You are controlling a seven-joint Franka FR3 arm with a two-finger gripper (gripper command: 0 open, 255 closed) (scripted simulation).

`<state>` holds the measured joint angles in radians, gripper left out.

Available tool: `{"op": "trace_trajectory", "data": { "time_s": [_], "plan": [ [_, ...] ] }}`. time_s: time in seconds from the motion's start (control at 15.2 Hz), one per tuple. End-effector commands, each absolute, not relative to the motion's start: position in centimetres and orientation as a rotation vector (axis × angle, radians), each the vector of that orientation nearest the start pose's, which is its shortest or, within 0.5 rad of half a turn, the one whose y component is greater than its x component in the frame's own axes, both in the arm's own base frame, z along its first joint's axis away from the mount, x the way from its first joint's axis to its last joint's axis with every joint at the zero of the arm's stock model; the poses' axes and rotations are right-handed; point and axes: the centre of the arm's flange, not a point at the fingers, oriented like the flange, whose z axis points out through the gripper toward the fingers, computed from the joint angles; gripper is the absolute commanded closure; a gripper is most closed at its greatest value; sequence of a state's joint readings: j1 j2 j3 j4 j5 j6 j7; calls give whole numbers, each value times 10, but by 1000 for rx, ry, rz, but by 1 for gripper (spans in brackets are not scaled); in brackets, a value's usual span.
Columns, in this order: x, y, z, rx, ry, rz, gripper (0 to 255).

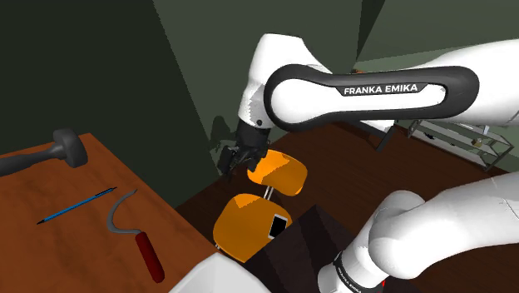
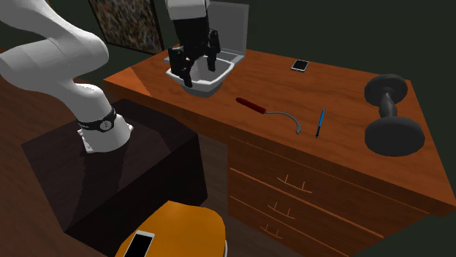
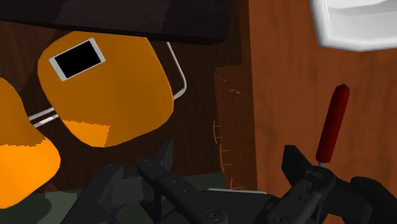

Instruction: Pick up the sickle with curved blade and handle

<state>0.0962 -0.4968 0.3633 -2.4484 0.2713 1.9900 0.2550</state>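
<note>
My pincer [image 2: 196, 67] spread, nothing between fingers; hangs by white bin [image 2: 208, 87] near surface [image 2: 343, 87] edge. Sickle [image 2: 272, 112] flat on surface, apart from pincer: red handle toward bin, curved grey blade just beside blue pen [image 2: 320, 123]. Dumbbell [image 2: 391, 117] beyond pen. Orange chair [image 3: 108, 83] below, phone [image 3: 77, 58] on seat.

Red-handled sickle [image 2: 272, 112] lies flat on desk [image 2: 343, 95].

White letters reading FRANKA EMIKA stand on the arm's dark link [image 1: 391, 90], above and right of the orange chair [image 1: 249, 225].
</note>
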Motion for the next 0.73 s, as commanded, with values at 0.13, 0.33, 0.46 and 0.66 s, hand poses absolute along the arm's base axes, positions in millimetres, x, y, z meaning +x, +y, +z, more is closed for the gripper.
{"op": "trace_trajectory", "data": {
  "time_s": [0.13,0.33,0.46,0.66],
  "plan": [
    [370,247,438,-3075,-67,3,0],
    [382,280,417,-3088,-53,-1,0],
    [390,302,403,-3096,-44,-4,0],
    [402,334,381,-3108,-31,-9,0]
  ]
}}
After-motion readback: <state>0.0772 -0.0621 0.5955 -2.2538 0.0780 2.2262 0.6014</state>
